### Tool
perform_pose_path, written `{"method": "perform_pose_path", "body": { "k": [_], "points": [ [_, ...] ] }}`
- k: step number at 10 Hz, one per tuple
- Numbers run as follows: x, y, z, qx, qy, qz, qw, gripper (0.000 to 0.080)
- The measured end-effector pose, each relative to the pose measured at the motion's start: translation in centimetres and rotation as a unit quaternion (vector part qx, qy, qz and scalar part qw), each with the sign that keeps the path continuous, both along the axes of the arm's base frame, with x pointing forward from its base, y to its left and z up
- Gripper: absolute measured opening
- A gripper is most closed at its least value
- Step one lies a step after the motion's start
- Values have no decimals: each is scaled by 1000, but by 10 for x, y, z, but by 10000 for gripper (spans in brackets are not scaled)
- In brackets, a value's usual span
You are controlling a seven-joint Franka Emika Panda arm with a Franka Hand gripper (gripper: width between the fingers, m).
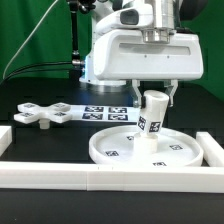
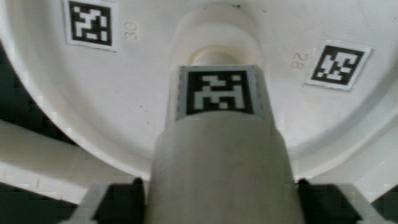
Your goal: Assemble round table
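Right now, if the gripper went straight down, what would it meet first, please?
Likely the round disc: the post it holds aims at the disc's middle, though the gap is unclear.

We see our arm [image 1: 138, 48] reaching down from above, wrist tilted, gripper [image 1: 154, 98] fingers [image 2: 107, 204] clamped on the cylinder post's [image 1: 152, 128] upper end.

Above the round disc [image 1: 125, 140], the robot arm [image 1: 130, 40] is cut off by the exterior view's top edge. Beyond the disc, the marker board [image 1: 100, 110] has tags too small to read. In the wrist view the disc's rim runs out of the picture. The near end of the post [image 2: 214, 160] is blurred. The fingers [image 2: 103, 206] of the claw [image 2: 217, 208] are dark, cropped blurs. Whether the post touches the disc cannot be told.
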State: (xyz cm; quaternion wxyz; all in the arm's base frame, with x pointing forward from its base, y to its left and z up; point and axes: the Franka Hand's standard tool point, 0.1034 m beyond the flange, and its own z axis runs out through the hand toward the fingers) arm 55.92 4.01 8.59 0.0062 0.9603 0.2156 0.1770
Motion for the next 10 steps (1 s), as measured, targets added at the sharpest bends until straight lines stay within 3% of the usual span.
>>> {"method": "perform_pose_path", "body": {
  "k": [2,4,7,10],
  "points": [
    [0,-1,0,-1,-8,-1,1000,409],
    [1,-2,0,-1,-8,-2,1000,599],
    [4,-12,8,-7,-15,-2,1000,647],
    [9,-19,31,-9,-14,-6,1000,649]
  ]
}}
